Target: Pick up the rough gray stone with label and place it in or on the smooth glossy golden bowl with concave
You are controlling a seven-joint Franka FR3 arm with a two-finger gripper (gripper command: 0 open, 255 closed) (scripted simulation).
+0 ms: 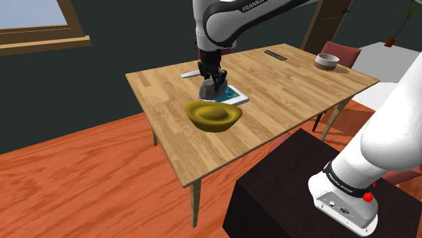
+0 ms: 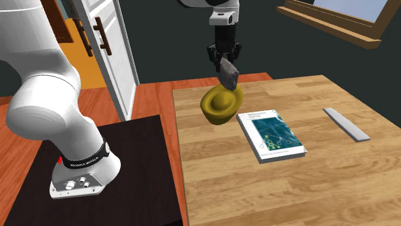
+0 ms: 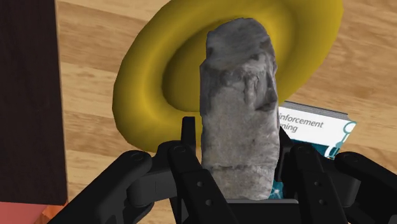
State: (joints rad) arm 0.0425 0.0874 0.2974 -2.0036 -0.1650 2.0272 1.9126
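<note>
A rough grey stone (image 3: 240, 95) stands upright between my black fingers, and my gripper (image 3: 238, 156) is shut on it. In the shoulder view the gripper (image 1: 212, 78) holds the stone (image 1: 214, 88) in the air just behind the glossy golden bowl (image 1: 216, 115). The second exterior view puts the stone (image 2: 229, 77) directly over the bowl (image 2: 220, 106), a little above its rim, under the gripper (image 2: 224, 59). Seen from the wrist, the bowl (image 3: 149, 89) lies below and beyond the stone, its hollow partly hidden by it.
A book with a teal cover (image 2: 272, 135) lies on the wooden table (image 2: 289, 186) next to the bowl. A flat grey bar (image 2: 346, 124) lies further along. A small pale bowl (image 1: 326, 61) sits at the far corner by a red chair (image 1: 341, 53). The black stand (image 1: 304, 189) adjoins the table.
</note>
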